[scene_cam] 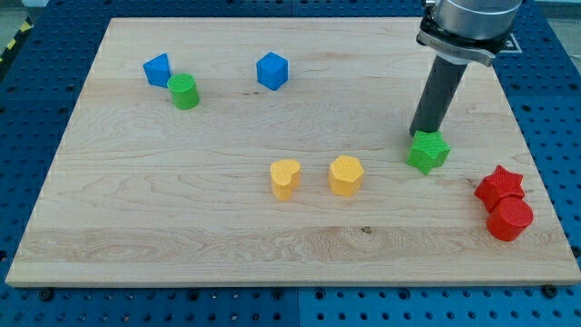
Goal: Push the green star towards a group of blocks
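Observation:
The green star (428,153) lies at the view's right, on the wooden board (182,227). My tip (420,134) touches its upper left edge, the dark rod rising to the view's top right. Below and right of the star sit a red star (500,186) and a red cylinder (509,219), touching each other. To the star's left stand a yellow heart (285,178) and a yellow hexagon (346,175), close together.
At the view's upper left a blue block (157,69) touches a green cylinder (184,92). A blue cube (271,71) stands alone at the top middle. The board's right edge runs just past the red blocks.

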Available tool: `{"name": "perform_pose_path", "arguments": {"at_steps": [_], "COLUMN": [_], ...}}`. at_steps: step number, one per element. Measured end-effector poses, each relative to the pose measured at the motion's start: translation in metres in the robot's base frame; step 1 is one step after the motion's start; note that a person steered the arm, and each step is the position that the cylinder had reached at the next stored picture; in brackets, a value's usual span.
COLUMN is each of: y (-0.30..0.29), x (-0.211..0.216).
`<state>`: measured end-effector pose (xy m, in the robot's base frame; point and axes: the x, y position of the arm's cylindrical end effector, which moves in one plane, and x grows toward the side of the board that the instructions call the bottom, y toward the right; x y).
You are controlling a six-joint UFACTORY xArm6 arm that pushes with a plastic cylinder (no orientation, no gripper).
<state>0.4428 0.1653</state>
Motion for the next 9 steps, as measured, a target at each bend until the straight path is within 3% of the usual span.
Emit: {"name": "perform_pose_path", "arguments": {"at_steps": [9], "y": [-0.038], "x": [0.125]}}
